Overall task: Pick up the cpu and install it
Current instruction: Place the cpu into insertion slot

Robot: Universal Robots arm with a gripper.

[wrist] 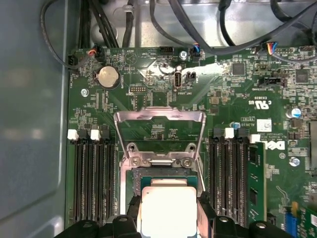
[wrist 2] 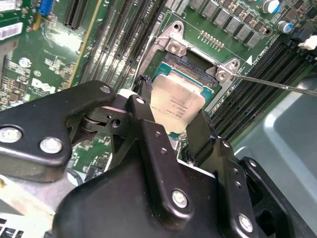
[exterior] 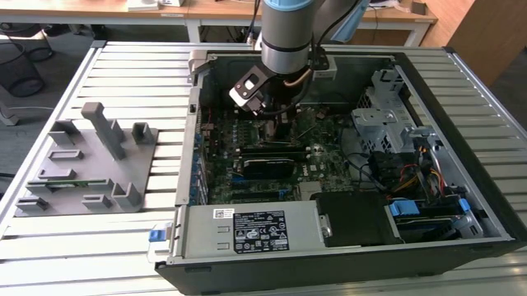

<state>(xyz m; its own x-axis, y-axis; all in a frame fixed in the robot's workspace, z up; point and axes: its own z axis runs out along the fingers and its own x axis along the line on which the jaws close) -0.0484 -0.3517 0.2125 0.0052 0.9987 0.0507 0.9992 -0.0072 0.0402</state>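
Black gripper body up close in the second wrist view, covering the cpu's near part and much of the board. Both fingers closed onto the cpu, pinching it by two opposite edges, silver top facing up. Same grip in the first wrist view, with the cpu cut off by the frame edge and the fingertips only partly seen. Held directly over the socket; cannot tell whether it touches the contacts, underside hidden. Dark strip of socket bare just beyond the cpu. Load plate swung open past the socket; thin lever sticking out sideways. Memory slots on both sides of the socket, one green stick seated. Socket near the middle of the board, toward the far wall of the case. Arm coming straight down into the open case, gripper pointing at the board. Case near the worktop's middle; grey fixture by the edge on the exterior view's left.
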